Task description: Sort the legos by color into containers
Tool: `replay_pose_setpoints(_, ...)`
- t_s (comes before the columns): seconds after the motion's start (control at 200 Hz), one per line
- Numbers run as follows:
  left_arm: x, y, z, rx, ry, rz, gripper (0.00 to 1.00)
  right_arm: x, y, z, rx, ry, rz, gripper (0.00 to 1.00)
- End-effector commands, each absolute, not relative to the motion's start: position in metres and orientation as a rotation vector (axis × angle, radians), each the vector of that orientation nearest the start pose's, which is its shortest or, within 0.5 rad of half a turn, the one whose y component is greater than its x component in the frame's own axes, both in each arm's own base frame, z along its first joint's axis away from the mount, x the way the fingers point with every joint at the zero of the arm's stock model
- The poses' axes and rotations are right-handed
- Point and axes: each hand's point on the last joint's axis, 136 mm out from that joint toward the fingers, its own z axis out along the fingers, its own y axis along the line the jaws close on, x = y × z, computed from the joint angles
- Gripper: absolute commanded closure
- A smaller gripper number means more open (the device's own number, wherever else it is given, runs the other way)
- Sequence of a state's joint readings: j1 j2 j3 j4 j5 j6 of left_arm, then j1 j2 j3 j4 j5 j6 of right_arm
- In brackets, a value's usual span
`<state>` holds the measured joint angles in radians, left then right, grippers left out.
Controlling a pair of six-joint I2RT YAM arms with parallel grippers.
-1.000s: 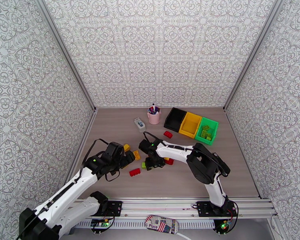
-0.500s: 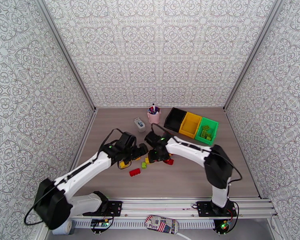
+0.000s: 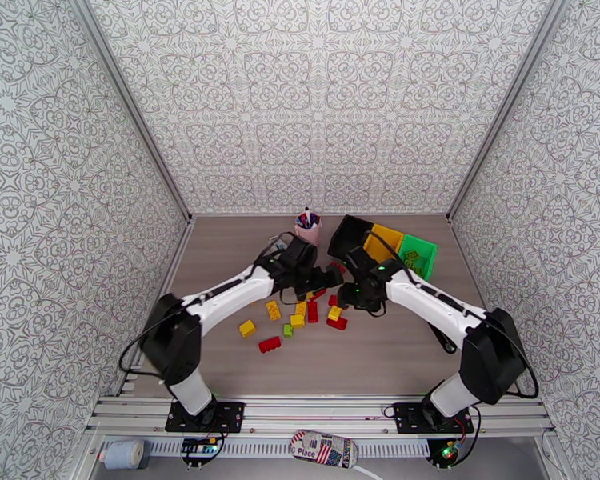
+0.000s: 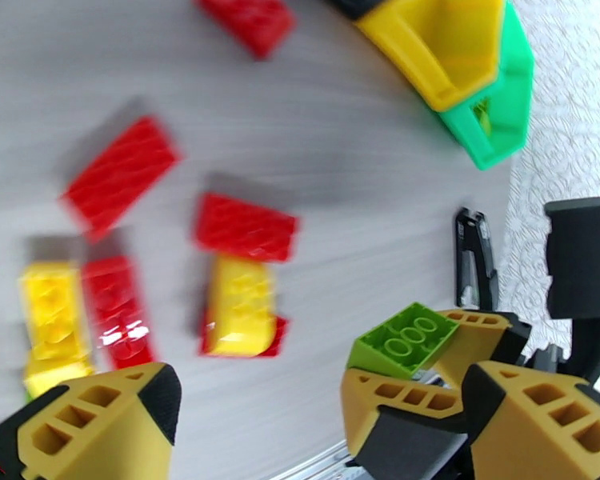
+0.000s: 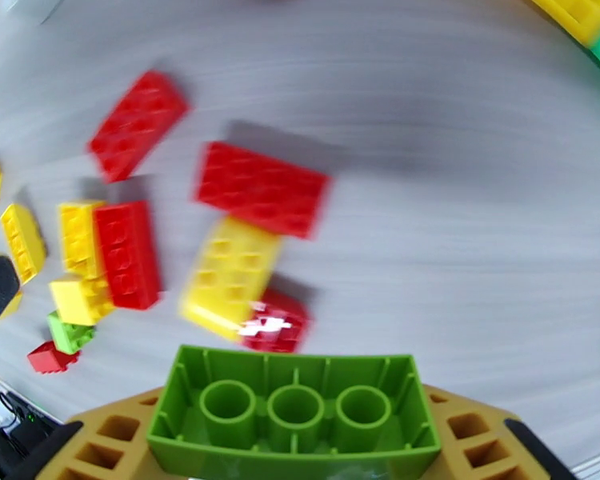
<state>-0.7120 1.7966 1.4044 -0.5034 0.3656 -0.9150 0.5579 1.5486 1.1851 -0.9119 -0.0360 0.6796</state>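
Red, yellow and green legos (image 3: pixel 312 311) lie scattered mid-table, among them a yellow brick (image 3: pixel 247 328) and a red brick (image 3: pixel 270 344) at the near left. The containers stand at the back right in a row: black (image 3: pixel 346 238), yellow (image 3: pixel 384 243) and green (image 3: pixel 422 251), the green one holding green bricks. My right gripper (image 3: pixel 350 296) hovers over the pile's far right edge, shut on a lime green brick (image 5: pixel 296 410), which also shows in the left wrist view (image 4: pixel 402 339). My left gripper (image 3: pixel 330 278) is just beside it, open and empty (image 4: pixel 316 394), above red (image 4: pixel 244 226) and yellow (image 4: pixel 240 306) bricks.
A pink cup with pens (image 3: pixel 307 231) stands at the back, just behind my left wrist. The two grippers are nearly touching. Patterned walls close in the table on the left, right and back. Bare table lies near the front and right.
Both arms have swung toward the back right. The left gripper crossed from the pile's left side to its far edge. The right gripper moved toward the bins with the green brick.
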Motion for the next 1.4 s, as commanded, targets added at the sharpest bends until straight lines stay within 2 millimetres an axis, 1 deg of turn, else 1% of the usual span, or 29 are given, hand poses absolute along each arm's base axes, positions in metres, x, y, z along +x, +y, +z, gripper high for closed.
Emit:
replay_pose_setpoints(0.0,0.323,-0.388,0.165,-0.007,2.722,-1.173,0.02,0.284,0.169,0.116,0.194,2.883,0.332,0.52)
replay_pose_setpoints(0.14,0.329,-0.416,0.169,0.045,2.722,-1.261,0.02,0.291,0.147,0.117,0.259,2.876,0.331,0.52)
replay_pose_setpoints(0.25,0.339,-0.427,0.176,0.058,2.698,-1.299,0.02,0.301,0.132,0.121,0.312,2.864,0.347,0.53)
replay_pose_setpoints(0.44,0.357,-0.438,0.190,0.046,2.645,-1.392,0.02,0.324,0.103,0.130,0.402,2.845,0.341,0.54)
replay_pose_setpoints(0.56,0.367,-0.437,0.199,0.056,2.626,-1.396,0.02,0.342,0.077,0.141,0.485,2.807,0.329,0.55)
replay_pose_setpoints(0.635,0.370,-0.435,0.204,0.072,2.621,-1.380,0.02,0.353,0.056,0.145,0.553,2.785,0.301,0.55)
replay_pose_setpoints(0.71,0.371,-0.430,0.206,0.088,2.626,-1.344,0.02,0.366,0.035,0.151,0.625,2.758,0.274,0.55)
replay_pose_setpoints(0.81,0.368,-0.422,0.203,0.113,2.648,-1.270,0.02,0.383,0.007,0.156,0.722,2.723,0.234,0.55)
replay_pose_setpoints(0.875,0.365,-0.415,0.203,0.129,2.650,-1.222,0.02,0.395,-0.007,0.160,0.767,2.701,0.211,0.54)
replay_pose_setpoints(0.895,0.363,-0.413,0.206,0.138,2.641,-1.216,0.02,0.398,-0.010,0.161,0.778,2.697,0.200,0.54)
replay_pose_setpoints(0.955,0.360,-0.407,0.211,0.147,2.628,-1.192,0.02,0.409,-0.019,0.162,0.802,2.690,0.187,0.51)
replay_pose_setpoints(1.05,0.355,-0.395,0.215,0.152,2.619,-1.151,0.01,0.421,-0.027,0.160,0.826,2.705,0.156,0.45)
replay_pose_setpoints(1.095,0.352,-0.388,0.216,0.152,2.617,-1.124,0.02,0.426,-0.030,0.159,0.838,2.707,0.150,0.41)
replay_pose_setpoints(1.19,0.345,-0.371,0.214,0.138,2.622,-1.052,0.02,0.434,-0.031,0.160,0.846,2.710,0.153,0.34)
replay_pose_setpoints(1.285,0.335,-0.352,0.206,0.108,2.645,-0.972,0.02,0.436,-0.030,0.161,0.841,2.704,0.169,0.29)
replay_pose_setpoints(1.396,0.325,-0.329,0.195,0.066,2.676,-0.876,0.02,0.432,-0.029,0.162,0.833,2.706,0.172,0.24)
